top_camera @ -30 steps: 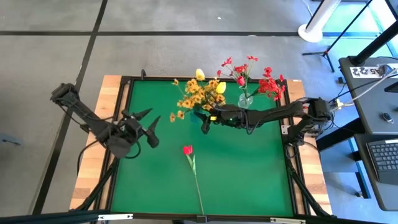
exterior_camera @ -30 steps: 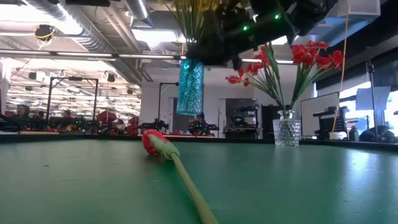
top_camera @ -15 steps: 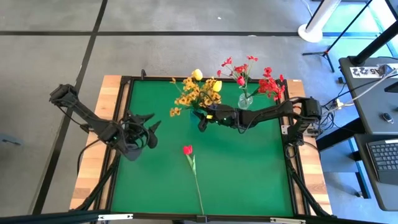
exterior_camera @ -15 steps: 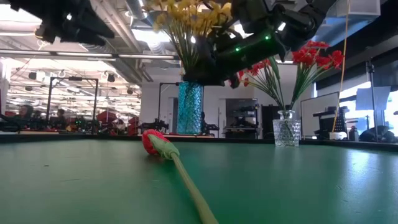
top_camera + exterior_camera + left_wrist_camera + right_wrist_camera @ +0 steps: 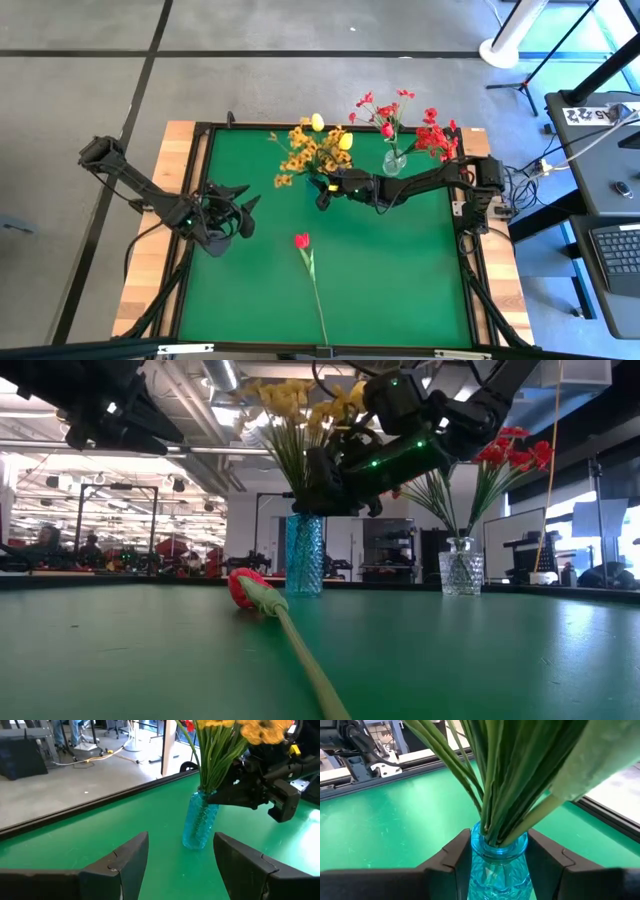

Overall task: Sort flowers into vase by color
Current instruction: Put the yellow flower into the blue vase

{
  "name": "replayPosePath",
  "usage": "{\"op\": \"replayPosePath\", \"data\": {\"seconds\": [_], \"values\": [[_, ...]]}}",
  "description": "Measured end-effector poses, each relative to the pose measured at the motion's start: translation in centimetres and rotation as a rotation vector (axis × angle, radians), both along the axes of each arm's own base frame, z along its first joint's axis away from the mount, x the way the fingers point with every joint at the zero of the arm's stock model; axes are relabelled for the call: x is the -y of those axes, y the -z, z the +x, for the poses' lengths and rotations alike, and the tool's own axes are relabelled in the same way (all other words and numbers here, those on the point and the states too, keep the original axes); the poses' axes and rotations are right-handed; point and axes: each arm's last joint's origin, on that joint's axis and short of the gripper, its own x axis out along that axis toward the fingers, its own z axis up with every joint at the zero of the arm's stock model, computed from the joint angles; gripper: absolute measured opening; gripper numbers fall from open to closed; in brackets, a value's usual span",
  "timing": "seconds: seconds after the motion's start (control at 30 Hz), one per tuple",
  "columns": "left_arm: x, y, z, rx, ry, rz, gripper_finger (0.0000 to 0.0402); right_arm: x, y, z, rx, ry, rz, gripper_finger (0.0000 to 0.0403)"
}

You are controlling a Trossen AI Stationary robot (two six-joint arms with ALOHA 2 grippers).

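A blue glass vase (image 5: 304,555) full of yellow tulips and yellow-orange blossoms (image 5: 315,148) stands far-centre on the green table, its base on the mat. My right gripper (image 5: 325,192) is shut around its neck. To its right, a clear glass vase (image 5: 393,160) holds red flowers (image 5: 430,135). One red tulip (image 5: 301,240) lies flat mid-table, its stem running toward the near edge. My left gripper (image 5: 240,205) hovers open at the left, pointing toward the blue vase (image 5: 200,822). My right gripper (image 5: 498,850) pinches the blue vase's neck (image 5: 485,855) just below the rim, one finger (image 5: 457,860) on each side. It reaches in roughly level from the table's right. The vase stands upright, with its base down on the table (image 5: 304,593).
A black raised frame (image 5: 205,135) rims the green mat, with wooden table edges outside it. Open mat lies near-left and near-right of the lying tulip (image 5: 245,588). The clear vase (image 5: 460,572) stands close behind the right arm.
My right gripper has carried the blue vase with its yellow flowers down from the air and a little toward the far-left. The vase, hanging clear of the table a second ago, now stands on the mat. The gripper has stayed shut on it.
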Motion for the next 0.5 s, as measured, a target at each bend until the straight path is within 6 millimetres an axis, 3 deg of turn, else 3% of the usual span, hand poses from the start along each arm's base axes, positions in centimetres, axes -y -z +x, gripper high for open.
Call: {"op": "replayPosePath", "data": {"seconds": [0.2, 0.5], "values": [[0.00, 0.01, 0.00, -0.001, 0.000, 0.000, 0.0218, -0.04, 0.06, -0.02, -0.011, -0.015, 0.003, 0.0156], [0.05, 0.04, 0.04, -0.006, 0.012, -0.018, 0.0218, -0.21, 0.22, -0.09, -0.044, -0.038, 0.009, 0.0274]]}}
